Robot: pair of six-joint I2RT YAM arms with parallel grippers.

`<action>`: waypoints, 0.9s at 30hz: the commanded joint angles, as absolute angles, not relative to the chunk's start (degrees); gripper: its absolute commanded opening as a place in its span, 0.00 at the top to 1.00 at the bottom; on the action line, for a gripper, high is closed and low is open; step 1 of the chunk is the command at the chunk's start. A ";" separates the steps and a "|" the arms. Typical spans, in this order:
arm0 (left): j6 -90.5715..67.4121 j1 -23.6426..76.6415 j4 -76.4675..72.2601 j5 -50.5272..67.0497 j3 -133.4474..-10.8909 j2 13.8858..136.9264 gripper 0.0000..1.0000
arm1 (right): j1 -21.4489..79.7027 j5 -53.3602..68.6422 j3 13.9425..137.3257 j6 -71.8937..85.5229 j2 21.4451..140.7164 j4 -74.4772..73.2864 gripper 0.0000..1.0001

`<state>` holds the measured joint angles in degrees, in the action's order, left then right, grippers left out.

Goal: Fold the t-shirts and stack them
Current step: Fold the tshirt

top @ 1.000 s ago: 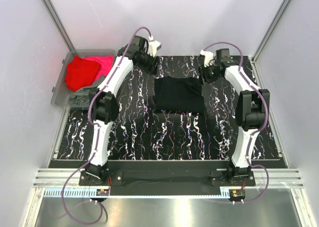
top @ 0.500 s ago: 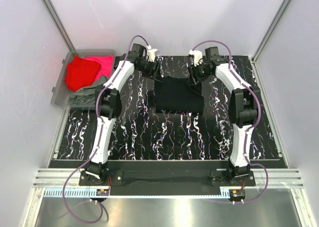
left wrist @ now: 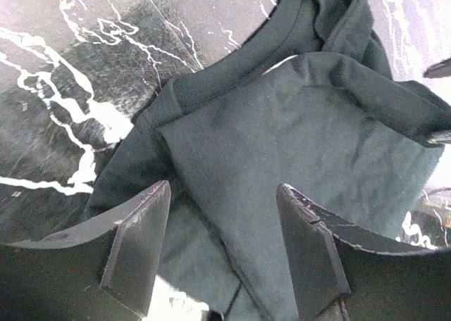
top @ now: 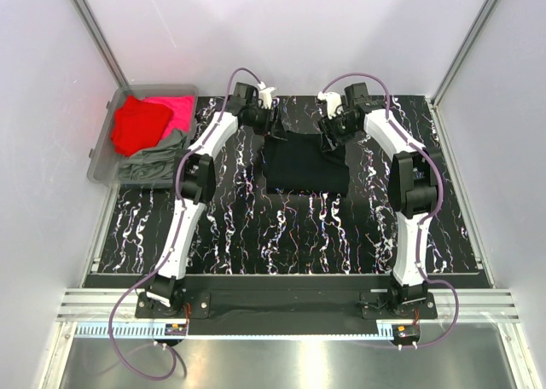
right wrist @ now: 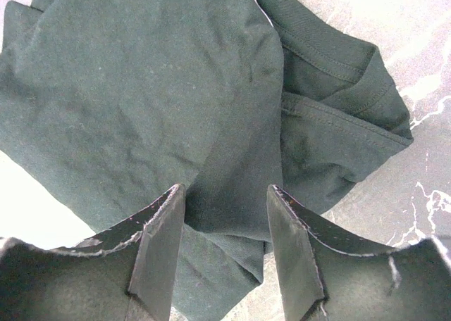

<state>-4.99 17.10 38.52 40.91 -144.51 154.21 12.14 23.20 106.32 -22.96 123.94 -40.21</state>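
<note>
Hovering, spread, over black tee [top: 304, 163]: L pincer [left wrist: 224, 187], R pincer [right wrist: 225, 189].

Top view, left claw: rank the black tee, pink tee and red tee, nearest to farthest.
1. Black t-shirt: mid-table, its far edge right under the left claw.
2. Magenta-pink t-shirt: off to the left, at the right side of the bin.
3. Red t-shirt: farther left in the same bin.

My black, white-veined bench [top: 290, 235] spans the white-walled enclosure [top: 256, 31]; a grey plastic bin [top: 99, 160] sits at my far left (just beside the corner), an aluminium rail [top: 281, 306] lining the near edge.
</note>
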 commanded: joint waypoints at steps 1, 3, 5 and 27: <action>-7.47 16.88 32.26 43.33 -148.36 155.47 0.36 | 12.92 21.62 106.35 -24.43 124.28 -40.69 0.43; -7.82 16.87 31.12 43.24 -148.80 156.44 0.37 | 13.09 21.45 106.61 -24.78 124.37 -40.69 0.43; -8.09 16.87 30.41 43.24 -149.06 157.06 0.39 | 13.01 21.53 106.61 -24.87 124.37 -40.69 0.43; -3.08 17.23 33.83 43.24 -144.06 148.54 1.00 | 13.62 15.56 108.02 -24.96 123.14 -38.06 0.79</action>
<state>-5.41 17.19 33.67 41.39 -144.73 155.50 13.08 18.17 105.51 -23.88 126.17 -40.10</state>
